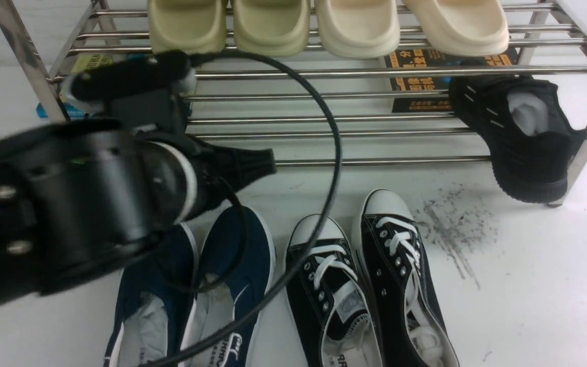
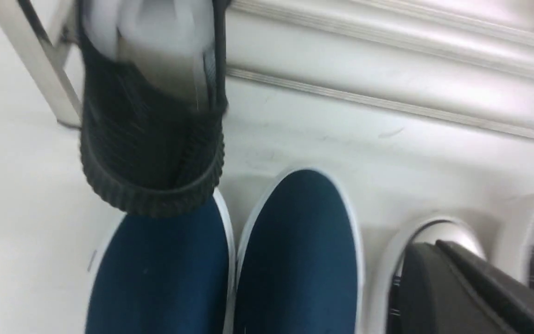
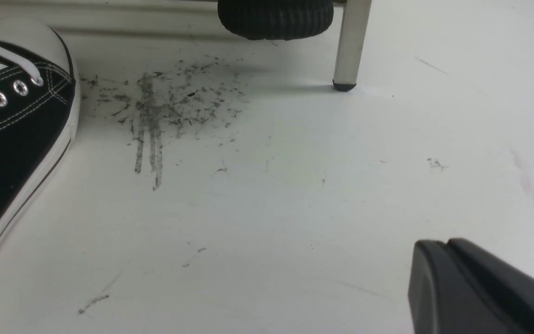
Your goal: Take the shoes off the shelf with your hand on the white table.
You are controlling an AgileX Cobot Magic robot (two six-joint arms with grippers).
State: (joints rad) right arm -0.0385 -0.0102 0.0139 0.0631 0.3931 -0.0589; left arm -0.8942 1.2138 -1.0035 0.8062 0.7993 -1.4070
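So the navy shoes point(image 1: 196, 285) are down on the white table point(image 1: 528, 285), side by side with toes pointing at the shelf point(image 1: 324, 120), just left of a pair of black lace-up sneakers point(image 1: 365, 285) with white toe caps. Paper stuffing shows inside the navy ones, and there's lettering on the heel of the right one.

The left arm point(image 1: 79, 204) fills most of the left side of the front view, stretched out above the navy pair with a black cable looping over them. The left gripper point(image 1: 260, 162) is clamped shut with nothing in it, tip close to the front bar of the shelf. In the left wrist view a black shoe point(image 2: 151, 139) hangs over the shelf edge above the toe of one navy shoe.

Another all-black shoe point(image 1: 523, 137) hangs off the right end of the lower tier, tilted down over the edge. Cream slippers point(image 1: 324, 25) sit on the upper tier.

The right gripper point(image 3: 480, 287) is closed too, empty, hovering over bare table near the grey scuff smear point(image 3: 155, 111) and a shelf leg.
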